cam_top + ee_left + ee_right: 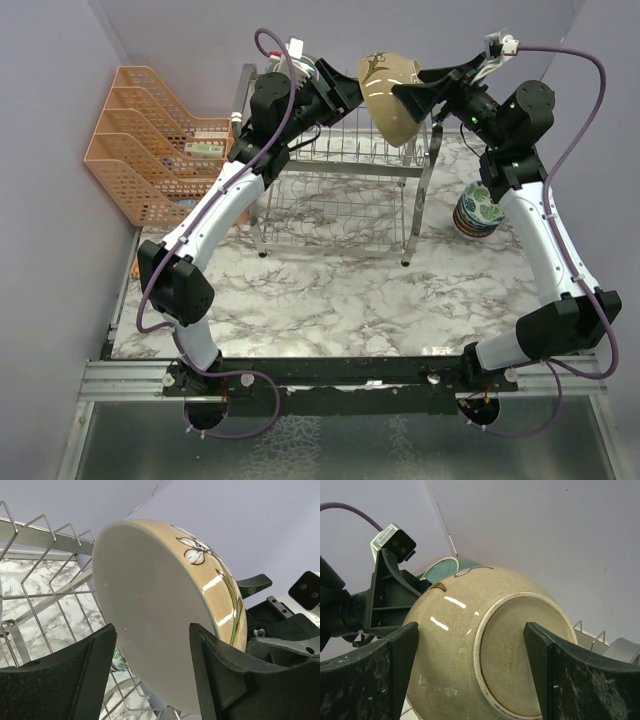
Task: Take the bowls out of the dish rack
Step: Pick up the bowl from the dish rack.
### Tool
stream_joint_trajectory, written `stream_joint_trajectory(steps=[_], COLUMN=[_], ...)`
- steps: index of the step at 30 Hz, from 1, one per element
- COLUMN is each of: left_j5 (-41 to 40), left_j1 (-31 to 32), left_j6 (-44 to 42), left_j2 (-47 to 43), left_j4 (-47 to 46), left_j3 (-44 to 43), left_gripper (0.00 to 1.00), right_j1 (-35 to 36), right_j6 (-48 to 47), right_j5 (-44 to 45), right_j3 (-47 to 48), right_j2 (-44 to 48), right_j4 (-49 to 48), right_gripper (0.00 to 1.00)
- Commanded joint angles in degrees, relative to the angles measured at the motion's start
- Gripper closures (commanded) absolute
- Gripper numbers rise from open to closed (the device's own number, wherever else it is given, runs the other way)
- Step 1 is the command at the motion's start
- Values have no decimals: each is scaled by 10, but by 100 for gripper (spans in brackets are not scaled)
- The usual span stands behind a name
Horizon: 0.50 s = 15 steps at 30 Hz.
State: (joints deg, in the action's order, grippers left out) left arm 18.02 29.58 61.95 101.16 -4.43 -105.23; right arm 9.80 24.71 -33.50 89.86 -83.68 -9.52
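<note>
We see the cream bowl (385,120) standing on edge at the far side of the counter (340,300), over the right end of the dish rack's (340,168) upper tier. Its pale mouth is turned left and its foot ring right, and the tan outer wall carries a painted flower. Whether its lower rim rests in the wires or hangs just above them, we cannot tell. The left tool (152,630) faces the bowl's mouth from the left. Its fingers (90,675) stand spread, with the pale inside of the bowl filling the gap between them. One finger hides part of the rim, so we cannot tell whether it touches. The right tool (470,627) faces the bowl's underside from the right. Its fingers (380,675) are spread wide too, one beside the bowl's flank and the other across the edge of the foot ring, and we cannot make out contact there either. We see neither tool pinching the bowl. Beyond the cream bowl, on its left, part of the teal bowl (440,569) shows in the right wrist view. A stack of small patterned bowls (478,208) sits on the marble counter just right of the rack, near the right arm. The orange mesh organizer (150,150) stands at the far left, beside the rack.
</note>
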Motion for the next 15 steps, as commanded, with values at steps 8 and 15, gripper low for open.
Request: stream_joint_trajectory(steps=[8,15], left_j5=[17,27], left_j1=[6,7], left_j6=[34,45], left_j2=[-14,15], left_j4=[-76,-84], left_j3=[31,6], left_gripper=[35,36], right_j1=[1,2], right_j6=[-75,-126], right_j5=[-19,22], right_j3=[-18,-36], right_j2=[17,51], right_j4=[44,59], right_gripper=[8,1])
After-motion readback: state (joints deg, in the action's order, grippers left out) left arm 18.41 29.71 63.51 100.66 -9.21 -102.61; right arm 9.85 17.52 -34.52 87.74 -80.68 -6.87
